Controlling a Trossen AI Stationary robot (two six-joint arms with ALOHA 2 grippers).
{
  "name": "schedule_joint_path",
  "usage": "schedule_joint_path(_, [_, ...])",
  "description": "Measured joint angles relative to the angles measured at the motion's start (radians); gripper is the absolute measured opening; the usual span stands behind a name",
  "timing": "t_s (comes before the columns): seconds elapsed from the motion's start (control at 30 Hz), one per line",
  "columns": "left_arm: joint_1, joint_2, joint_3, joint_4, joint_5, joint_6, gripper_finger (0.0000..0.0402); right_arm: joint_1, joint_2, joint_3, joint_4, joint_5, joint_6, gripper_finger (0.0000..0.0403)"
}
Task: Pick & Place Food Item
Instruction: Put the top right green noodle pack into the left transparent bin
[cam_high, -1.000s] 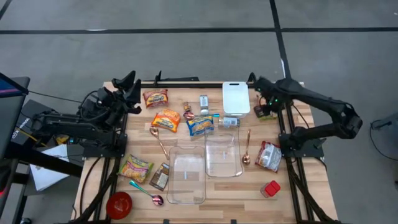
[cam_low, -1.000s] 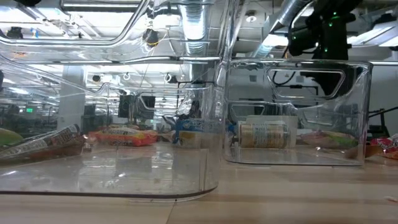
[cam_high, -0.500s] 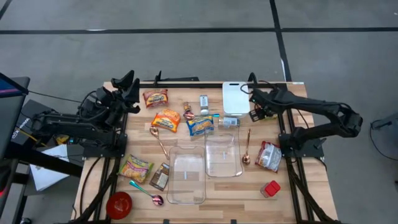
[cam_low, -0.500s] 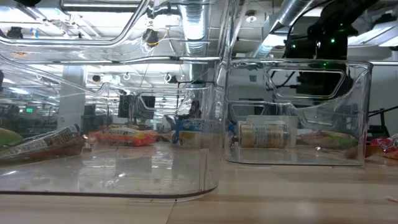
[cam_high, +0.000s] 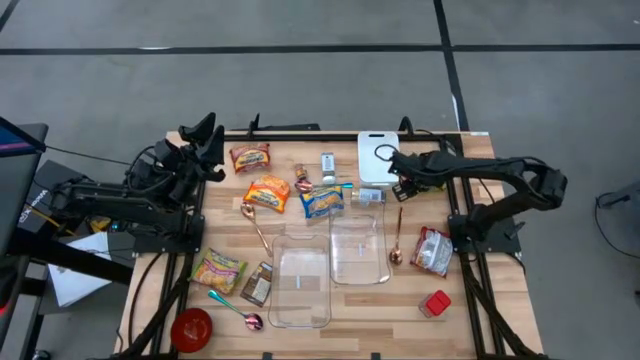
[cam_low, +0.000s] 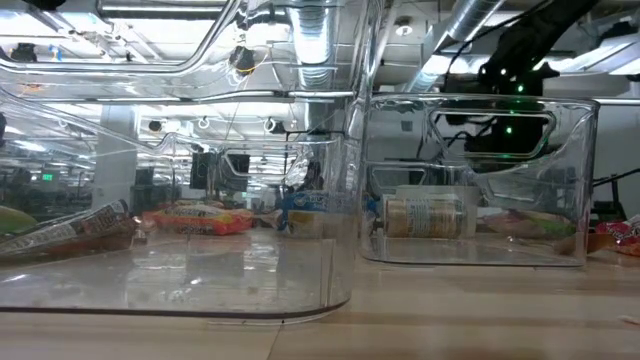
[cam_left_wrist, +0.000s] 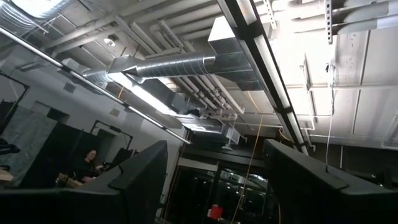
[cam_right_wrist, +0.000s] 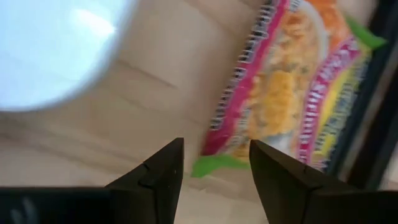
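My right gripper is open and empty, hovering just right of the white cutting board at the table's far right. In the right wrist view its fingers stand above bare wood, between the board and a pink-and-yellow noodle packet that lies flat by the table's dark right rail. The packet shows only partly under the arm in the high view. My left gripper waits open at the far left corner, pointing up at the ceiling.
Two clear containers stand at the middle front. More noodle packets, a lying can, copper spoons, a snack bag and a red bowl lie around.
My right gripper has gone from the table's right rail toward the left, to just right of the cutting board, and has come down somewhat. It has stayed empty. Nothing on the table has moved.
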Motion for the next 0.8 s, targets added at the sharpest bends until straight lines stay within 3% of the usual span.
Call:
schedule_joint_path(0.27, [0.000, 0.000, 0.000, 0.007, -0.001, -0.003, 0.0260, 0.002, 0.090, 0.000, -0.036, 0.125, 0.006, 0.0166])
schedule_joint_path(0.43, [0.000, 0.000, 0.000, 0.007, -0.001, -0.019, 0.0260, 0.005, 0.085, 0.000, -0.045, 0.124, 0.002, 0.0100])
schedule_joint_path(0.57, [0.000, 0.000, 0.000, 0.007, -0.001, -0.019, 0.0260, 0.012, 0.033, 0.000, -0.052, 0.120, -0.001, 0.0015])
schedule_joint_path(0.8, [0.000, 0.000, 0.000, 0.006, -0.001, -0.019, 0.0260, 0.017, -0.133, 0.000, -0.209, 0.114, 0.051, 0.0003])
